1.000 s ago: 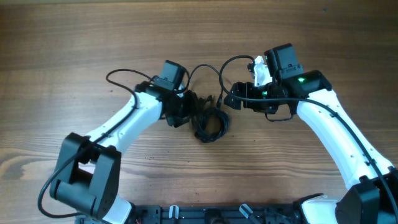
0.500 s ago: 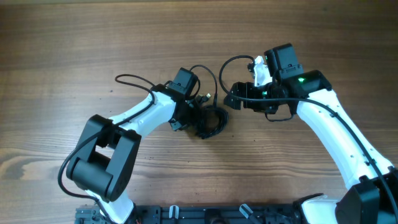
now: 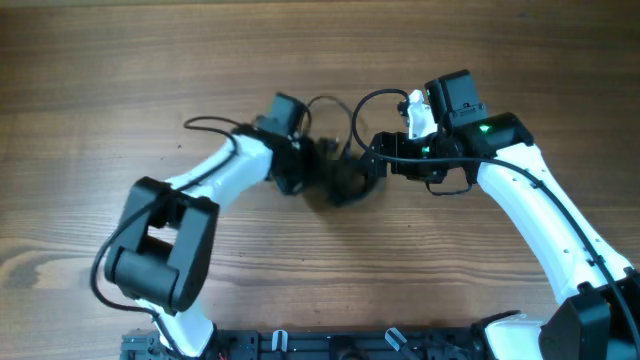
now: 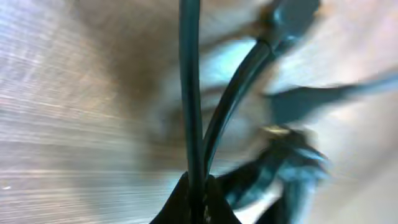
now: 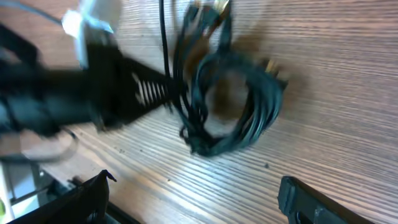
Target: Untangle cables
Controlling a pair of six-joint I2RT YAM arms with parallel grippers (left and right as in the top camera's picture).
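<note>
The cables [image 3: 342,182] lie as a small black coiled bundle on the wooden table, blurred by motion, between my two grippers. My left gripper [image 3: 312,165] sits at the bundle's left side. In the left wrist view it [image 4: 194,202] is shut on two thin black cords [image 4: 189,93] that rise from the jaws, one straight up, the other up to the right with a plug end [image 4: 292,12] at the top. My right gripper [image 3: 372,158] hovers just right of the bundle. In the right wrist view it [image 5: 196,180] stands wide open, with the coil [image 5: 239,102] ahead of its fingers [image 5: 308,199] and nothing between them.
Thicker black arm wires [image 3: 205,125] [image 3: 365,100] loop out behind the left wrist and the right wrist. A black rail [image 3: 330,345] runs along the table's front edge. The left gripper's body [image 5: 93,87] shows beside the coil in the right wrist view.
My left gripper has shut on two cords and dragged the bundle up and to the right, close to the right gripper. The right arm has stayed still and open.
</note>
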